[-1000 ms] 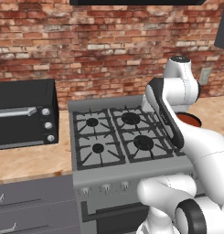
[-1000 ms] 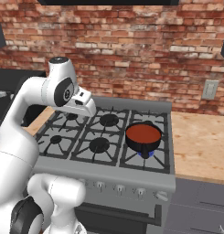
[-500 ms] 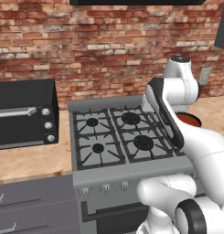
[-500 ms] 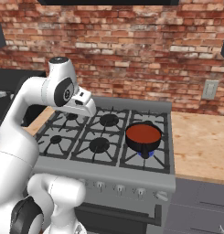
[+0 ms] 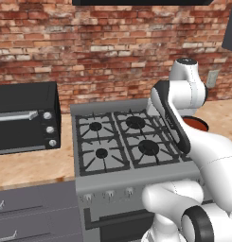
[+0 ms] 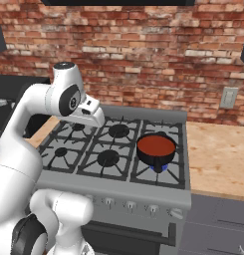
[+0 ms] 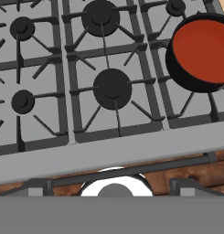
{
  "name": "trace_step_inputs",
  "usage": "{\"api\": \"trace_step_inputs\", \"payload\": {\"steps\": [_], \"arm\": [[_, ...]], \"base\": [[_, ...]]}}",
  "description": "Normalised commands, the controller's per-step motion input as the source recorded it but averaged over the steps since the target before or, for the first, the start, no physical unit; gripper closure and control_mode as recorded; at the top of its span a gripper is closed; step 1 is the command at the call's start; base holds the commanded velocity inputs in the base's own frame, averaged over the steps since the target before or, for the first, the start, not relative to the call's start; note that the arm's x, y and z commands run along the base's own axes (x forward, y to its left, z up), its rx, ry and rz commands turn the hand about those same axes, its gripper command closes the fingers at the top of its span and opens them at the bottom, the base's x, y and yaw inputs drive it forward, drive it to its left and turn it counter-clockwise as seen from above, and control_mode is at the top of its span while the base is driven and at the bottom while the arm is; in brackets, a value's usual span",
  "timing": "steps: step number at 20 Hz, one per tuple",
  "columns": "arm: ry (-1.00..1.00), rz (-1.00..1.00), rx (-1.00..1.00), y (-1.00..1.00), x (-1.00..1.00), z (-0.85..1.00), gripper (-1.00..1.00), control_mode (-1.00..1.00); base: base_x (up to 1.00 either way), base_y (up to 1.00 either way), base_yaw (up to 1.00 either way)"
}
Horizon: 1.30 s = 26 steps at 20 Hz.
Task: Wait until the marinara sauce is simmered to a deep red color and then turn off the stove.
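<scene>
The marinara sauce (image 6: 156, 145) is a smooth red disc in a small black pan (image 6: 149, 157) on the front right burner of the stove (image 6: 118, 187). A blue flame (image 6: 160, 169) shows under the pan. In the hand view the sauce (image 7: 202, 45) lies at the upper right, with the stove (image 7: 109, 155) spread below. The left base view shows a sliver of sauce (image 5: 195, 124) behind the arm. My gripper (image 6: 93, 115) hangs high near the front of the stove, in line with the middle burners, well left of the pan. In the hand view, the gripper (image 7: 112, 185) is open and holds nothing.
A row of small grey knobs (image 6: 142, 206) runs along the stove's front panel. A black toaster oven (image 5: 22, 118) stands on the wooden counter left of the stove. More wooden counter (image 6: 218, 154) lies to the right, under a wall outlet (image 6: 228, 97). A brick wall stands behind.
</scene>
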Motion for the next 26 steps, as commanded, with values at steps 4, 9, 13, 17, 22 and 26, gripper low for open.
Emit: {"api": "trace_step_inputs", "payload": {"steps": [4, 9, 13, 17, 22, 26], "arm": [[0.0, 0.0, 0.0, 0.0, 0.0, 0.0, -1.0, -1.0], [0.0, 0.0, 0.0, 0.0, 0.0, 0.0, -1.0, -1.0], [0.0, 0.0, 0.0, 0.0, 0.0, 0.0, -1.0, -1.0], [0.0, 0.0, 0.0, 0.0, 0.0, 0.0, -1.0, -1.0], [0.0, 0.0, 0.0, 0.0, 0.0, 0.0, -1.0, -1.0], [0.0, 0.0, 0.0, 0.0, 0.0, 0.0, -1.0, -1.0]], "base": [[0.0, 0.0, 0.0], [0.0, 0.0, 0.0], [0.0, 0.0, 0.0], [0.0, 0.0, 0.0], [0.0, 0.0, 0.0], [0.0, 0.0, 0.0]]}}
